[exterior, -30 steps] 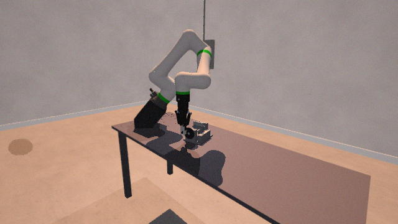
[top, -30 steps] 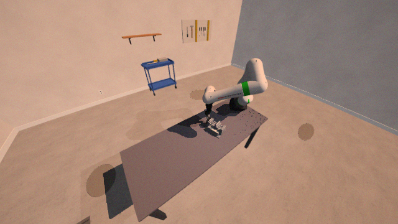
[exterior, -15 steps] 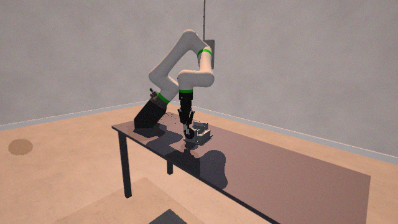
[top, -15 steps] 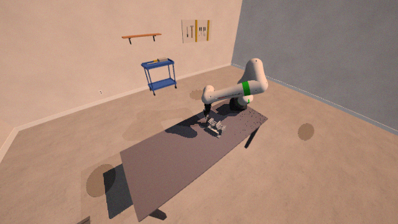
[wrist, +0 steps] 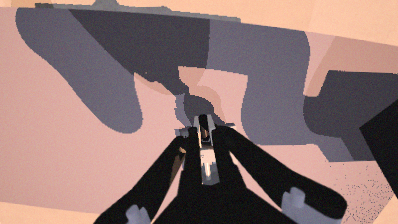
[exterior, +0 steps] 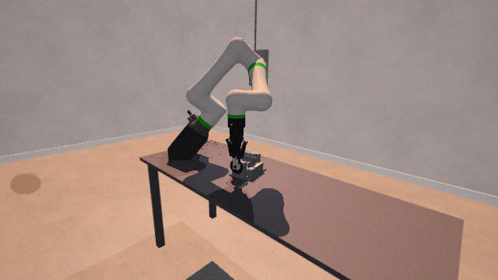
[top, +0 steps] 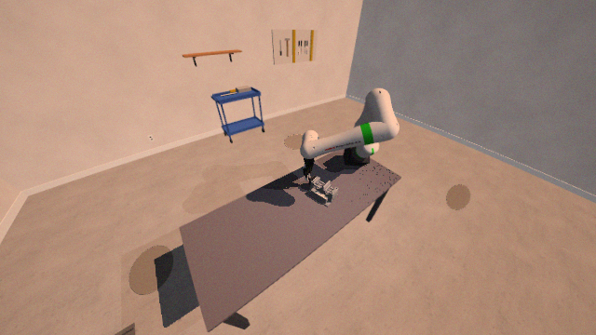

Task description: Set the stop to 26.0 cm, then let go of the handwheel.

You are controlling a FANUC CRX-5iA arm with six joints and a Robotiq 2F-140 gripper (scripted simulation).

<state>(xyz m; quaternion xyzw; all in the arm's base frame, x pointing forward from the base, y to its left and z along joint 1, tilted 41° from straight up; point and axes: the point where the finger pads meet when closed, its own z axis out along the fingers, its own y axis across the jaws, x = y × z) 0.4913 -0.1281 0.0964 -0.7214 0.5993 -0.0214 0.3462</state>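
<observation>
A small grey stop fixture (top: pixel 318 190) sits on the table near the robot's base; it also shows in the exterior view (exterior: pixel 249 168). Its dark round handwheel (exterior: pixel 235 170) is at the end facing the table edge. My gripper (exterior: pixel 236 160) points straight down over that end and is shut on the handwheel. In the wrist view the black fingers pinch the wheel's rim (wrist: pixel 205 131) edge-on, with a light grey part below it. The stop's position on the scale is too small to read.
The long brown table (top: pixel 279 228) carries only the fixture and the arm's dark base (exterior: pixel 186 145). A blue cart (top: pixel 238 113), a wall shelf (top: pixel 211 54) and a tool board (top: pixel 292 46) stand far off by the back wall.
</observation>
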